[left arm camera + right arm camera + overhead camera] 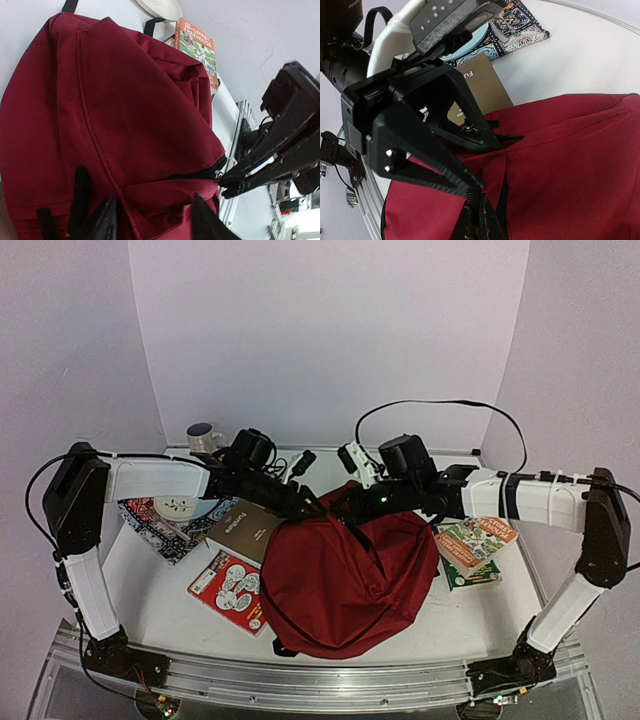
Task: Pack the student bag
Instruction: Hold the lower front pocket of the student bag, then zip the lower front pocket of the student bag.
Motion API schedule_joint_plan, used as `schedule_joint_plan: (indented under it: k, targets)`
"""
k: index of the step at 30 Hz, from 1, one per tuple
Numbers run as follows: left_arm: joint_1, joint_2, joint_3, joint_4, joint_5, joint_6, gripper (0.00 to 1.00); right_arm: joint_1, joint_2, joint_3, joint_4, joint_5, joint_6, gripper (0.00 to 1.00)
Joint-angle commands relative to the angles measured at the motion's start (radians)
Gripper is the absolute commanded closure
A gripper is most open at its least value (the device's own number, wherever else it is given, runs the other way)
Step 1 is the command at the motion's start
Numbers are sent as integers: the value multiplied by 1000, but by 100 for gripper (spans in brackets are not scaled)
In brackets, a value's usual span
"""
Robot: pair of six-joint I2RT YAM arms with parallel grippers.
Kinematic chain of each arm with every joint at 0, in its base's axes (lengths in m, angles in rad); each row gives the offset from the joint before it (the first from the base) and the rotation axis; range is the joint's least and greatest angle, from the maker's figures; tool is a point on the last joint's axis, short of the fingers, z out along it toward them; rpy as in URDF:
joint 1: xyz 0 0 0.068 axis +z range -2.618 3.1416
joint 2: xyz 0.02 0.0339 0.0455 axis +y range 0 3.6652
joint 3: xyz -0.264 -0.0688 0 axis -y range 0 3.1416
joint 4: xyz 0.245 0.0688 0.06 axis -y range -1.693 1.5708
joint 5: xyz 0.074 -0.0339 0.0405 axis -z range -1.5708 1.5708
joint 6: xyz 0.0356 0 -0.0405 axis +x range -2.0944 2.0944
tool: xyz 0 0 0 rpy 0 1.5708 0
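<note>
Dark red fabric: the student bag (340,580) lies slumped mid-table, between the two arms. Behind the bag, far to its left: a grey mug (203,436). Left of the bag: a patterned cloth (150,528) with a white plate (180,507) on it; a brown book (245,530), cover reads "Fu…", the rest hidden; a red-and-white book (228,590), print too small to read. At the bag's top edge, the left gripper (155,220) has its fingers spread wide over the fabric. Just right of it, the right gripper (225,184) is pinched narrow on the zip pull (218,174). Right of the bag: an orange-and-green book (475,545), "STREET" legible in its title. White table (150,615); aluminium rail (320,685) in front of the bag; pale lilac walls (320,330) behind.
</note>
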Motion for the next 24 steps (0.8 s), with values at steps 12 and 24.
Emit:
schedule_joint_plan:
  k: [12,24]
  targets:
    - [3,-25,18,28,-73,-64,100,9,-87,-74,5,74,-25,100]
    - [148,-61,-103,205,-63,-282,100,-15,-175,-230,-52,236,-13,100]
